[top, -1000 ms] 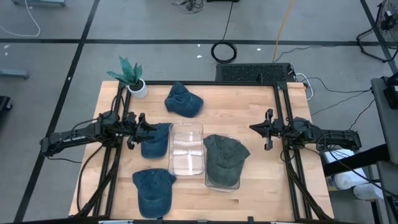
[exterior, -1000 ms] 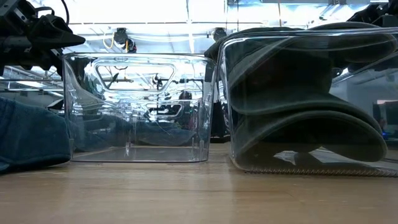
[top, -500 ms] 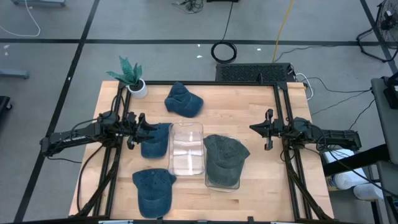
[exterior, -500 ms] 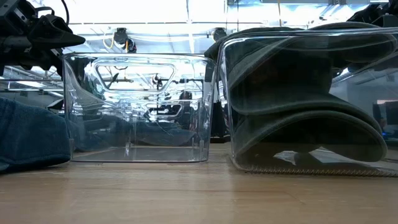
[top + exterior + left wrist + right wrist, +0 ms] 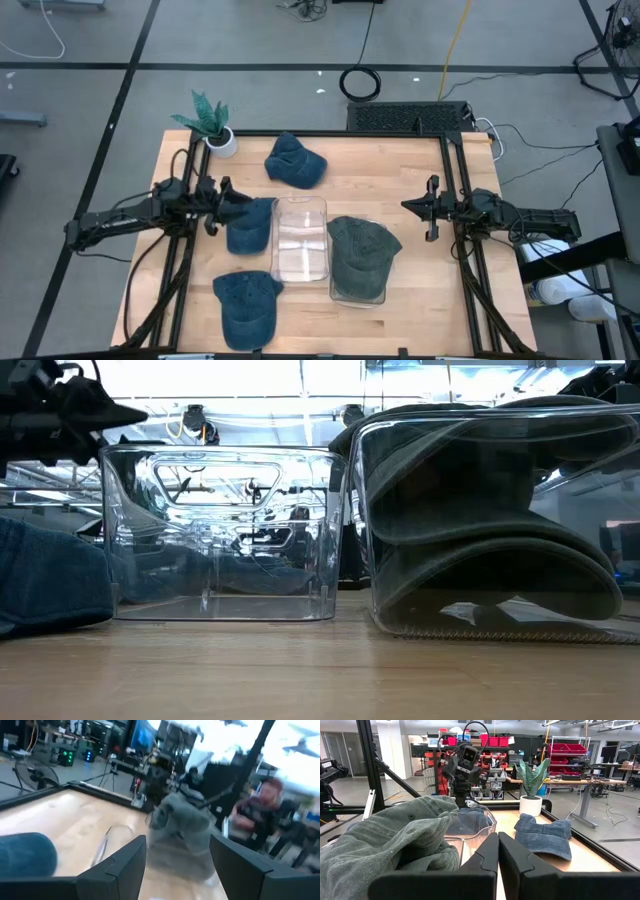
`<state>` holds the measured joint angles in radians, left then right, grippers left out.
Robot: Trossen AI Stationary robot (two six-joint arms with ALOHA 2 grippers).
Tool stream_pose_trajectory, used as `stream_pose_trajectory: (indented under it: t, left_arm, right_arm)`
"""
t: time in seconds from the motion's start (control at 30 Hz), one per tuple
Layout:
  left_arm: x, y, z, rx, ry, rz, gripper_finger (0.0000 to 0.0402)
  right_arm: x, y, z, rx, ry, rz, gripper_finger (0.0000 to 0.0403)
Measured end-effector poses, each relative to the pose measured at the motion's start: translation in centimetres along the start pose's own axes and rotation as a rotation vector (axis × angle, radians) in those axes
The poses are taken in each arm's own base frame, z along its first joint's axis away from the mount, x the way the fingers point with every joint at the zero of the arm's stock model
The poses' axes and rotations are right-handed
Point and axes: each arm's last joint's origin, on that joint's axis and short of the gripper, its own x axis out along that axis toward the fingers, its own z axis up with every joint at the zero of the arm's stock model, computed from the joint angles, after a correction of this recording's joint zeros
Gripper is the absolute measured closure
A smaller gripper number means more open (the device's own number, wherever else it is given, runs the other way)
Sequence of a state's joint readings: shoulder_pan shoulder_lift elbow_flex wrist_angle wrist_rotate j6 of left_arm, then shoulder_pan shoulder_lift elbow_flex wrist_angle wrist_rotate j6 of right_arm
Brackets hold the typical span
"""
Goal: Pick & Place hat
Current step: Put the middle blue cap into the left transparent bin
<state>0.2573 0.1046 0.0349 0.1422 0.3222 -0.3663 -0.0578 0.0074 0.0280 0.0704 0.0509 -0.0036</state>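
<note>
Claws differ: left claw [image 5: 222,209] spread above a blue hat [image 5: 250,226], right claw [image 5: 431,209] pressed together, empty.

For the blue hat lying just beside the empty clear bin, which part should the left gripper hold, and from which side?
Probably the soft crown of the blue hat, taken from above. It lies low on the table, touching the empty bin, so a side approach looks blocked there. The left gripper is open above the hat's edge.

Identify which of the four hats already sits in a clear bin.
The grey-green hat, in the right-hand clear bin; the three blue hats lie on the table.
</note>
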Motion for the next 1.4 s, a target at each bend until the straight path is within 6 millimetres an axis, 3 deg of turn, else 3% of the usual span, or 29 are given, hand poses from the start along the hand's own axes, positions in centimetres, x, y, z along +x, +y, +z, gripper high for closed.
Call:
stream_pose_trajectory:
  t: [0.13,0.37,0.67,0.83,0.93,1.1,1.2,1.4]
  left_arm:
    - [0.0,-0.2,0.1,-0.071,-0.012,-0.003,0.0174]
    - [0.1,0.2,-0.5,-0.039,0.011,0.108,0.0174]
    - [0.2,1.8,-1.9,-0.106,0.073,0.492,0.0174]
    - [0.8,1.7,-2.8,-0.182,0.246,0.365,0.0174]
    - [1.3,1.0,-1.1,-0.126,0.331,0.319,0.0174]
    - [1.7,0.2,2.4,-0.115,0.599,0.54,0.0174]
    - [2.8,0.1,4.0,-0.108,0.682,0.581,0.0174]
    - [5.7,1.3,3.1,-0.116,0.884,0.626,0.0174]
  right_arm:
    - [0.0,0.0,0.0,0.0,0.0,0.0,0.0403]
    - [0.0,0.0,0.0,0.0,0.0,0.0,0.0403]
    - [0.0,0.0,0.0,0.0,0.0,0.0,0.0403]
    - [0.0,0.0,0.0,0.0,0.0,0.0,0.0403]
    - [0.0,0.0,0.0,0.0,0.0,0.0,0.0403]
    - [0.0,0.0,0.0,0.0,-0.001,0.0,0.0403]
    - [0.0,0.0,0.0,0.0,-0.004,0.0,0.0403]
    - [0.0,0.0,0.1,0.0,-0.008,0.0,0.0403]
